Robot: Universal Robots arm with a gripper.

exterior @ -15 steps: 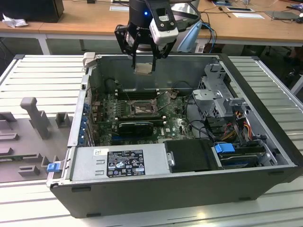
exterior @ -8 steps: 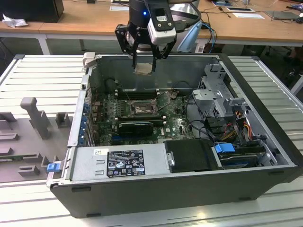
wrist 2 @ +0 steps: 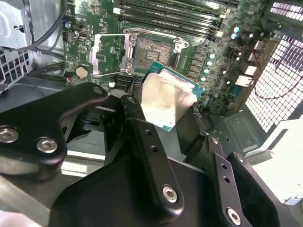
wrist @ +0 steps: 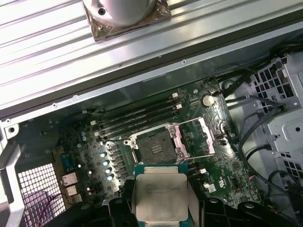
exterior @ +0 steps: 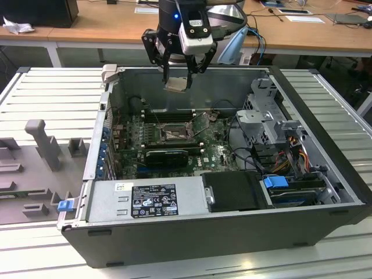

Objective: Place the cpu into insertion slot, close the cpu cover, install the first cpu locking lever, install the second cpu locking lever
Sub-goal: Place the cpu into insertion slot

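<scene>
**Exterior view.** The black robot gripper (exterior: 177,78) hangs above the open dark-grey computer case (exterior: 325,192), which lies on its side on the slatted metal worktop (exterior: 52,87). Its fingers (exterior: 164,68) are clamped on the small flat silvery-beige square cpu (exterior: 177,85), well clear of the green motherboard (exterior: 218,154). They grip it by its edges, probably to spare the contacts underneath. The square dark-rimmed insertion slot (exterior: 173,133) lies below, empty. The thin silver-grey framed cpu cover (exterior: 204,119) is swung up on the side toward the exterior view's right, which leaves the socket open.

**Second wrist view.** The cpu (wrist 2: 168,101) sits between two fingers (wrist 2: 142,132), metal lid toward the camera. Beyond it lie the bare slot (wrist 2: 151,52) and the folded-back cover (wrist 2: 106,54).

**First wrist view.** The cpu (wrist: 161,196) is held lid-up. Its edges are turned slightly from those of the slot (wrist: 154,146), an orientation judged to need correcting before seating. The cover (wrist: 196,137) lies open beside the slot.
</scene>
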